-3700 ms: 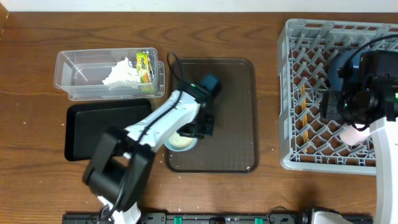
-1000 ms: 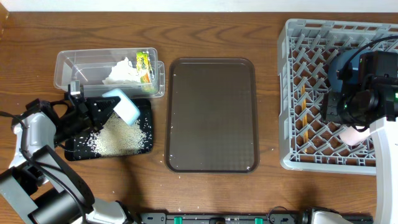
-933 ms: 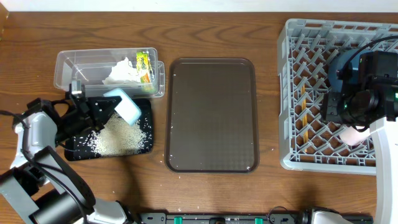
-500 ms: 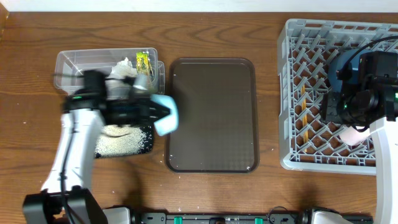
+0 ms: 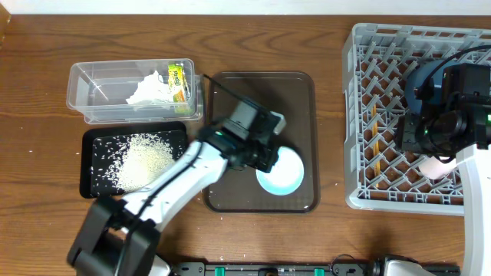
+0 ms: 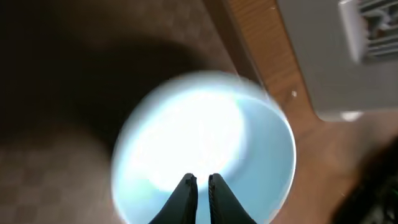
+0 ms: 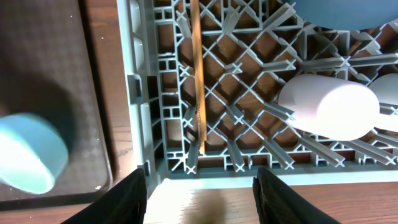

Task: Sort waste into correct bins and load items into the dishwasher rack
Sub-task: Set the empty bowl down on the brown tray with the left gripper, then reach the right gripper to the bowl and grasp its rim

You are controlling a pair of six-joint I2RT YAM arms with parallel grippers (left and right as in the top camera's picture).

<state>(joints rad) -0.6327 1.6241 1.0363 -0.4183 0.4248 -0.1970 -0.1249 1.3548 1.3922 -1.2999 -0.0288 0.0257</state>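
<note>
Placement is what decides this step, judged as setting the bowl down on the brown serving tray. The large square light-grey plastic dishwasher rack stands at the right of the table, its near-left cells open. A dark blue round plate sits at the far side, a pale whitish cup lies on its side to the right, and a thin wooden chopstick lies along the left columns. The bowl should later be racked clear of all three.

The rectangular brown serving tray lies between rack and bins, and the bowl is above its near-right part. The shallow black rectangular tray holds the loose white rice grains, so tipping looks done; a few grains could cling on.

The round light blue bowl hangs from the left gripper, whose jaws are closed to a thin gap, apparently pinched on the bowl's wall. The wrist view is blurred, so the grip's depth is unclear. It is best kept firm, moved slowly and lowered onto the brown tray. The bowl can then be rested there before release.

The right gripper hovers over the rack's near-left edge with jaws wide apart, holding nothing. It should give way, or take a handover.
</note>
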